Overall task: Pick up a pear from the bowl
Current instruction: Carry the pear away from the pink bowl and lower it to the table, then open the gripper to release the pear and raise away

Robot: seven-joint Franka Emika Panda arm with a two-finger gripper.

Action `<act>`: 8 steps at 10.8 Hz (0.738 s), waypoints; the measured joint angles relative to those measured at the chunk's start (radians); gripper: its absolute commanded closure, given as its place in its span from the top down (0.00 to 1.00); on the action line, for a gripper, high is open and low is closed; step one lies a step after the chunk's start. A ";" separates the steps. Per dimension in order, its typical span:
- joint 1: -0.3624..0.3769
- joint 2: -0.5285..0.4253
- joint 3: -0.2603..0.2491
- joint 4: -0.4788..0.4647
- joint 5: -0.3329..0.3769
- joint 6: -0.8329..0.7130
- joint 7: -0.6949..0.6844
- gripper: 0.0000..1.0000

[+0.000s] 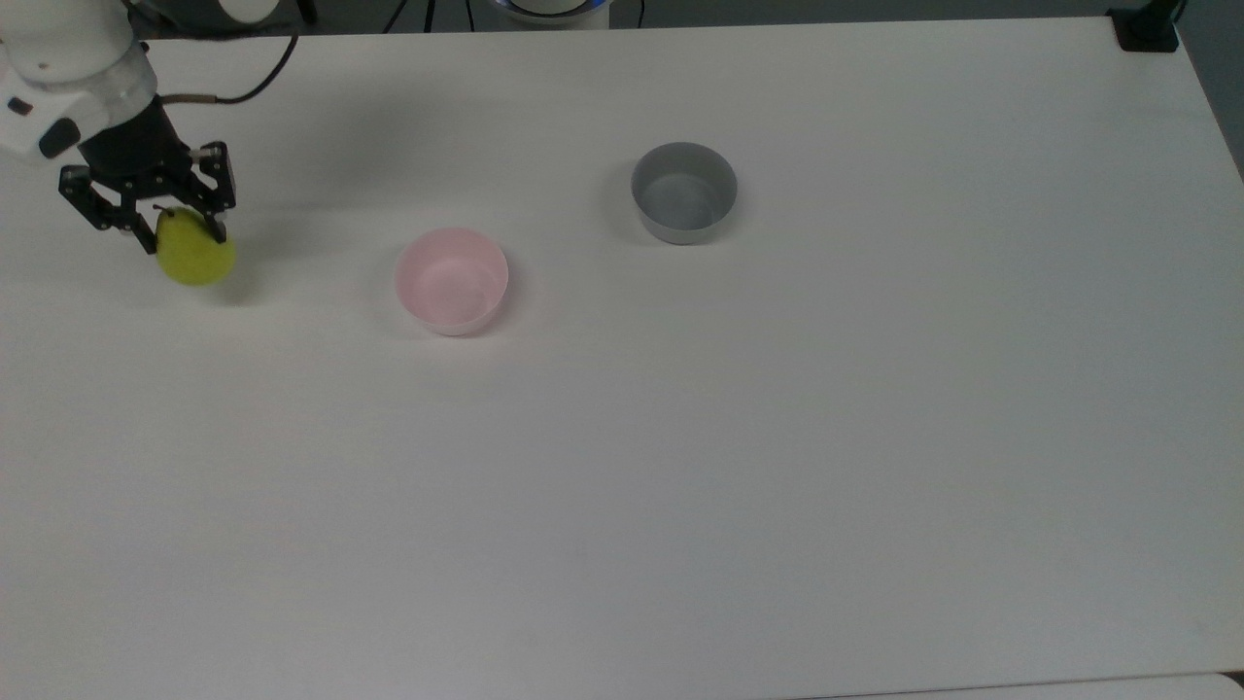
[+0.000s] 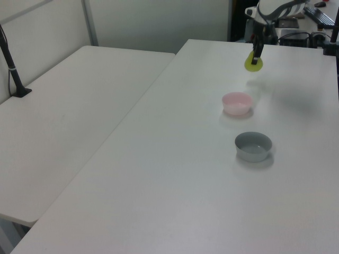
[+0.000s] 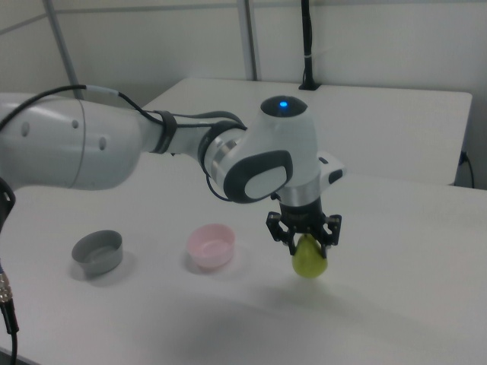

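Observation:
My gripper [image 1: 182, 233] is shut on the yellow-green pear [image 1: 197, 259] at the top view's far left, well left of the pale pink bowl [image 1: 451, 281]. The pear [image 3: 310, 258] hangs from the black fingers, low over the white table, to the right of the pink bowl [image 3: 211, 245] in the right view. In the left view the pear [image 2: 252, 63] sits beyond the pink bowl [image 2: 237, 103], under the gripper [image 2: 257, 55]. The pink bowl holds nothing.
A grey straight-sided bowl [image 1: 684, 192] stands to the right of the pink one in the top view, also holding nothing. The white table runs on past the gripper, out of the top view's left side. A second white table [image 2: 69, 106] adjoins in the left view.

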 measured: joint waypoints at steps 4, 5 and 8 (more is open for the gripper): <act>-0.011 0.068 -0.001 0.001 0.025 0.070 0.000 0.06; -0.011 0.081 -0.001 0.002 0.063 0.071 -0.001 0.15; -0.012 0.089 -0.001 0.006 0.093 0.080 -0.002 1.00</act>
